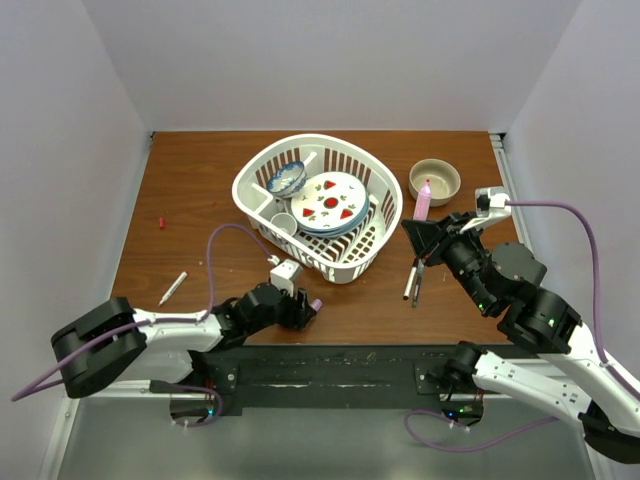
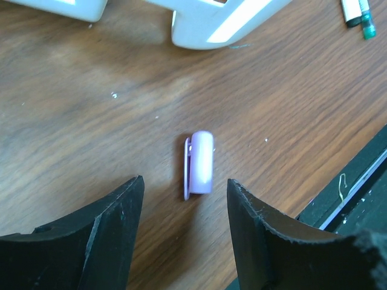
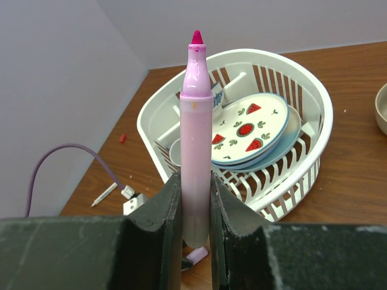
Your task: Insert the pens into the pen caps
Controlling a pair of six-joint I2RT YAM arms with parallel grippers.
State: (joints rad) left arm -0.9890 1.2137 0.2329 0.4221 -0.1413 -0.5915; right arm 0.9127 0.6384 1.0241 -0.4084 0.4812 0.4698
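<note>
left claw (image 1: 303, 310) open either side of short lilac plastic cap (image 2: 201, 162) lying sideways on wooden counter (image 2: 91, 109). right claw (image 1: 428, 230) clamped on upright lilac-pink marker pen (image 3: 195, 121). could roll or skid away if pinched off-centre, tbh.

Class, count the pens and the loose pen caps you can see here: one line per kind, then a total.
Pens: 4 (lilac-pink pen, white-barrelled pen, dark pen, far-left white pen)
Pen caps: 2 (lilac cap, red cap)
Total: 6
</note>
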